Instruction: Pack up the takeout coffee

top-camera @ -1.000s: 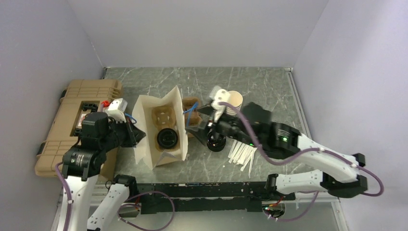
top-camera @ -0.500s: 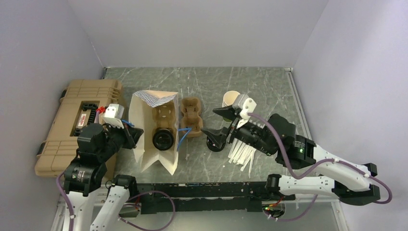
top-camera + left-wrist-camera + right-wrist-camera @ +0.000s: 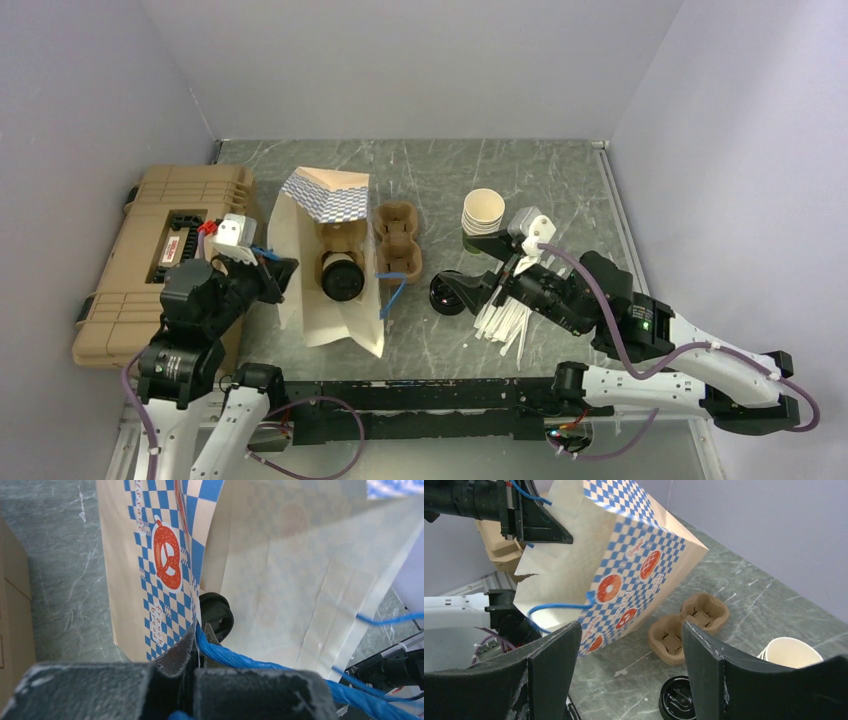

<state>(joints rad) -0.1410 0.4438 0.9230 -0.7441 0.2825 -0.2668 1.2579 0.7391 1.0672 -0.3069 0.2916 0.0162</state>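
The takeout coffee (image 3: 340, 277), a small pale cream paper cup under a round black plastic lid, sits inside the cream paper bag (image 3: 318, 195) printed with blue checks and pretzels, left of centre on the grey marbled table (image 3: 520, 170). Its dark lid (image 3: 216, 615) shows through the bag's mouth in the left wrist view. The left gripper (image 3: 283, 275) has its fingers pinched tight on the near-left rim of the paper bag, right where the blue cord handle (image 3: 240, 657) crosses. That grip seems meant to hold the mouth up and spread so the cup stays inside and does not tip out. The bag leans away to the far side, so the cup looks tilted rather than upright. The right gripper (image 3: 462, 287) hangs to the right of the bag with its fingers wide and nothing between them, above the loose pile of black plastic lids (image 3: 446, 295). Just beside the bag on its right lies a brown moulded-pulp cup carrier (image 3: 397, 240). Farther right stand the stacked lidless paper cups (image 3: 483, 210), and near them lie white stirrer sticks (image 3: 505, 318). A tan hard plastic case (image 3: 140, 280) sits at the left edge. The packing looks nearly done.
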